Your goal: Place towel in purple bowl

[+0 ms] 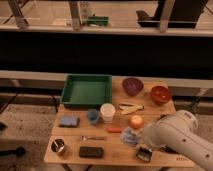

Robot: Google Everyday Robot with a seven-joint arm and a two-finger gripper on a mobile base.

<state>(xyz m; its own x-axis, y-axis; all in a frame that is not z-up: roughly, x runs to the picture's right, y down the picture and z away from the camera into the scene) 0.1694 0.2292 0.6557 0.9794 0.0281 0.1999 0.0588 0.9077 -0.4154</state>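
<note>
The gripper (145, 154) is hovering high by the table's (114, 155) front edge; how wide it is, I cannot tell. The pale towel (129, 136) is hanging from it, near that edge. A low carry is risking knocking the orange fruit lying between towel and purple bowl (132, 85); overhead is looking open.

The gripper (145, 153) hung high by the table's (159, 113) front right edge, holding the towel (129, 136). On the way to the purple bowl (132, 86) lay an orange fruit (136, 121). A flat yellow thing (131, 107) lay past it. Right of the orange fruit the arm hid the wood.
</note>
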